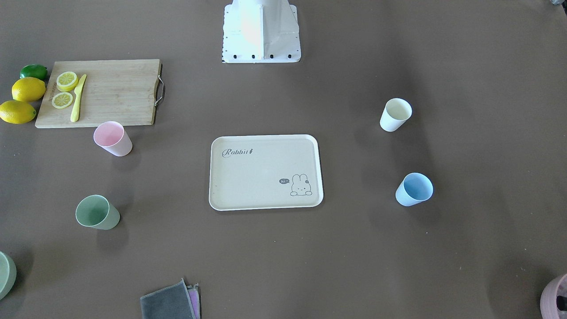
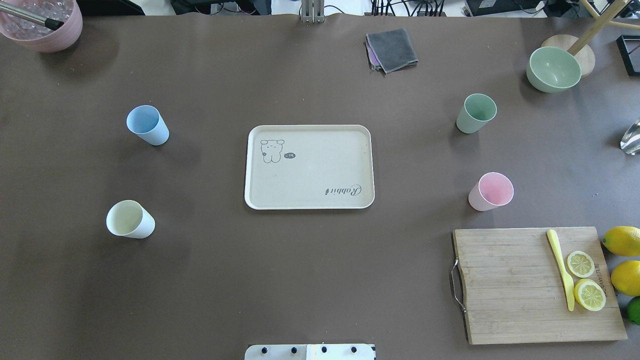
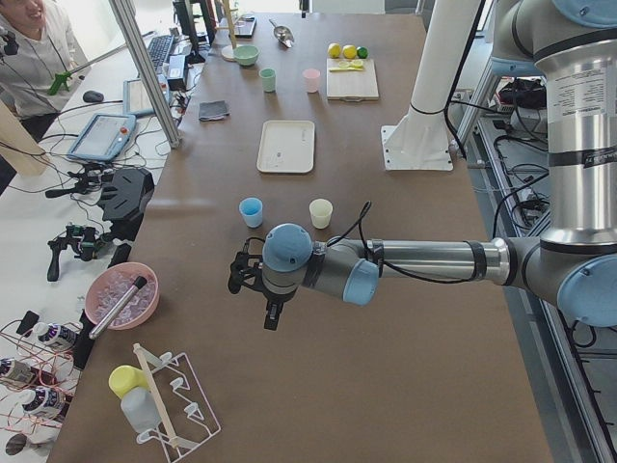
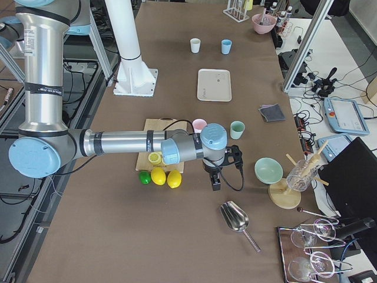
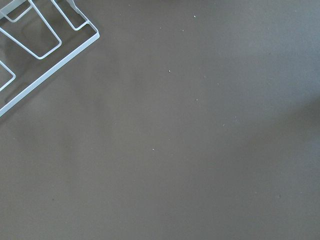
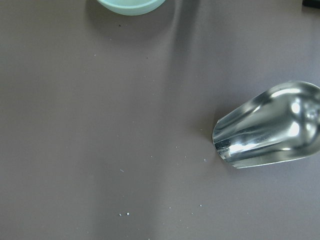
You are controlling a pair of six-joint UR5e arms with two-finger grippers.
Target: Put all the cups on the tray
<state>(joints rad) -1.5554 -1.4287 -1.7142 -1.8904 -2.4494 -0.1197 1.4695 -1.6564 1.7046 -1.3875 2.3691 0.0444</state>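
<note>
Cups: 4, all upright on the counter (image 1: pixel 283 257), all apart from the tray.
- cream-white cup (image 1: pixel 395 115) and light blue cup (image 1: pixel 413 189): my left side, well apart from each other.
- pink cup (image 1: pixel 113 138) and sage green cup (image 1: pixel 97 212): my right side. The pink one sits just beside the near corner of the cutting board (image 1: pixel 110 93).

Tray (image 1: pixel 261 173): 1, cream, "Rabbit" lettering and a bunny drawing. It lies mid-counter between the two pairs.

Left end effector (image 3: pixel 273 313): pointing down over bare counter, beyond the blue and white cups. It shows only in the side view, so I can't tell how far open it is, but it is holding nothing. My left wrist camera sees a corner of 1 white wire rack (image 5: pixel 40 45).

Right end effector (image 4: pixel 215 181): pointing down near the lemons, same limit, can't tell its opening, but also empty. My right wrist camera sees 1 metal scoop (image 6: pixel 267 125) and the rim of the green bowl (image 6: pixel 131 5).

Other counts:
- on the board: 2 lemon halves (image 1: pixel 64 90), 1 yellow knife (image 1: pixel 78 98)
- beside the board: 2 whole lemons (image 1: pixel 22 99), 1 lime (image 1: pixel 33 71)
- 1 mauve bowl (image 2: pixel 42 25)
- 1 grey cloth (image 2: pixel 392 49)
</note>
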